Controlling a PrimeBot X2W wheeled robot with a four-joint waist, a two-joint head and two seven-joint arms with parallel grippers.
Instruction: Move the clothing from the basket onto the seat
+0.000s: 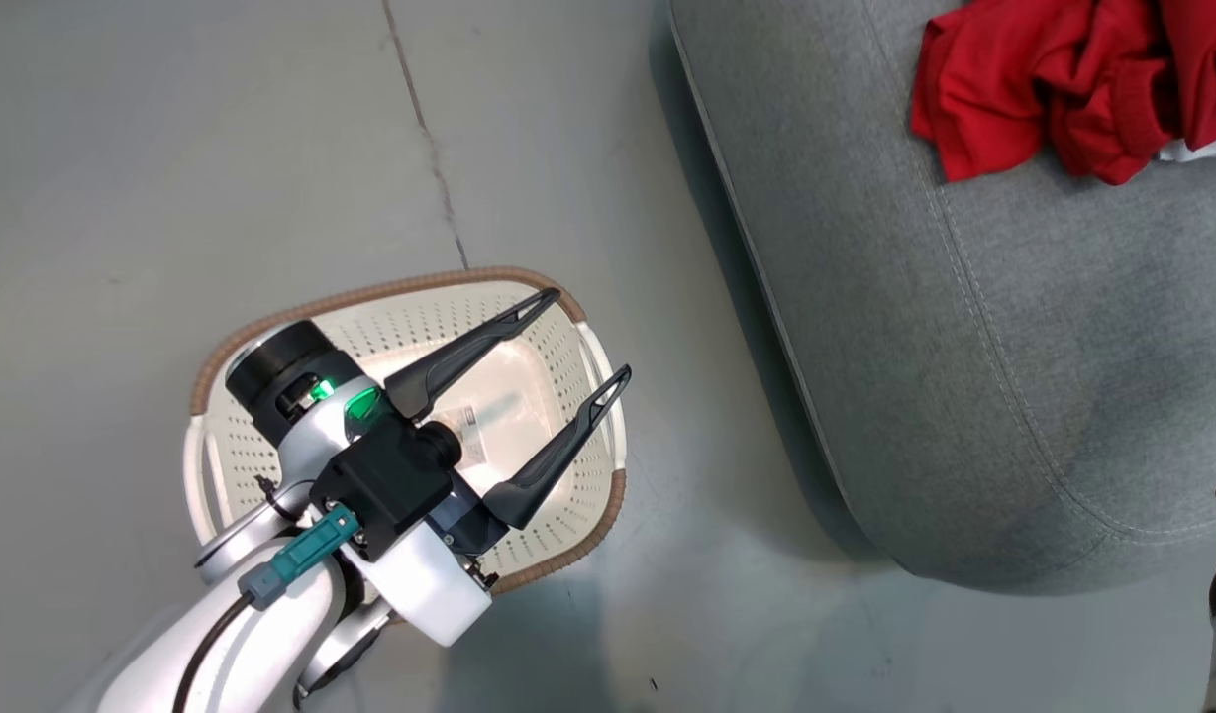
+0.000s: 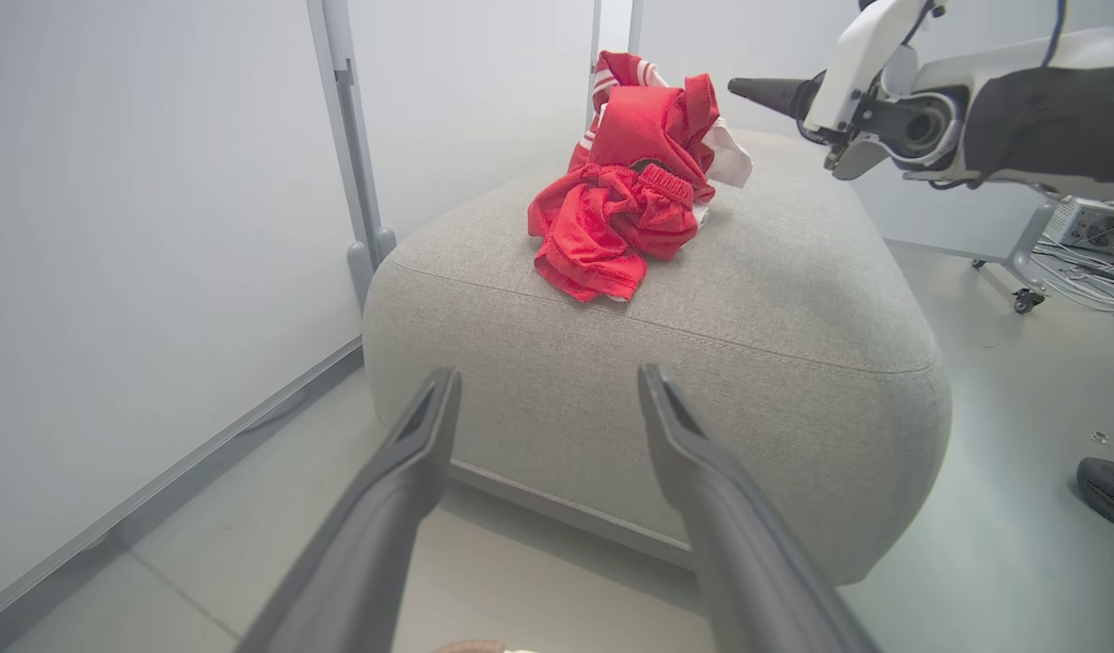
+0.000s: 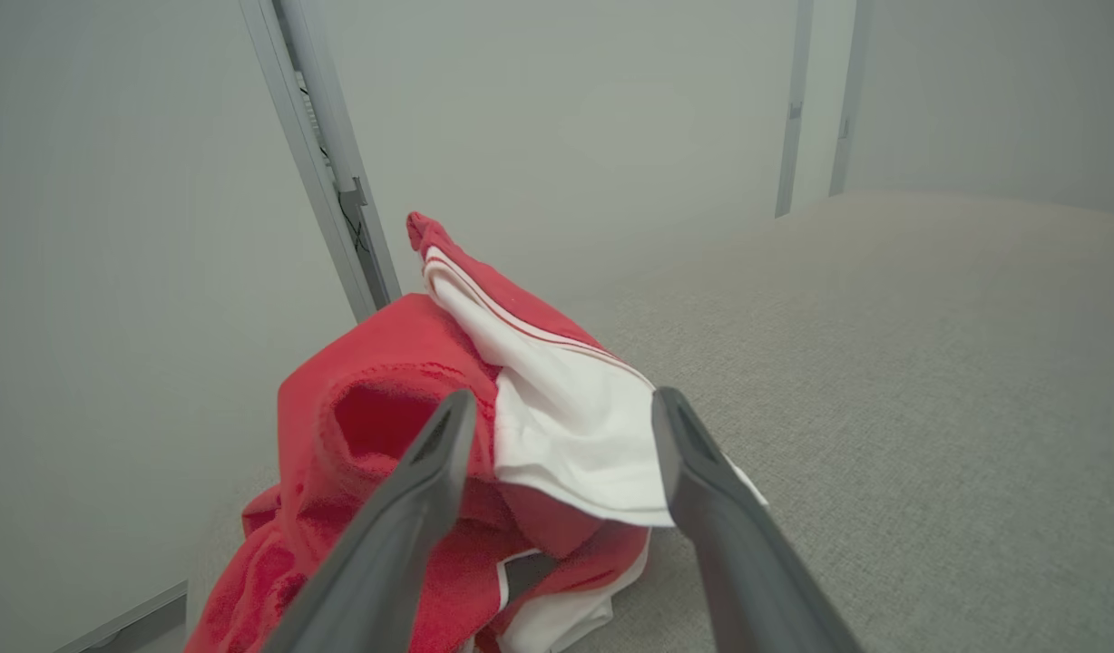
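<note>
**Red clothing [image 1: 1064, 89] lies on the seat [image 1: 1014, 347], beside the basket [image 1: 370, 292]**

Pale panels [image 2: 158, 227] on grey posts [image 2: 357, 163] stand close behind the seat, one post right at its corner. Beyond the seat, the left wrist view shows a wheeled stand [image 2: 1025, 299] with cables on the floor [image 1: 222, 149]. A seam in the floor runs up to the basket. The basket sits just beside the seat's rounded edge, with a strip of floor between them.

The left gripper [image 1: 589, 333] hovers above the basket with its fingers spread wide and nothing between them. Its arm hides part of the basket's near side. The paper label [image 1: 484, 416] on the basket's bottom shows between the fingers.

The right gripper [image 3: 564, 397] hangs over the seat, its fingers also spread wide, with the clothing just past the tips. I cannot tell whether a tip touches the cloth.

The clothing is a crumpled bright red heap on top of the seat, toward the corner by the post. One piece rises in a fold above the rest. It shows a white panel edged with thin red stripes and a gathered, ribbed red band at the front.
</note>
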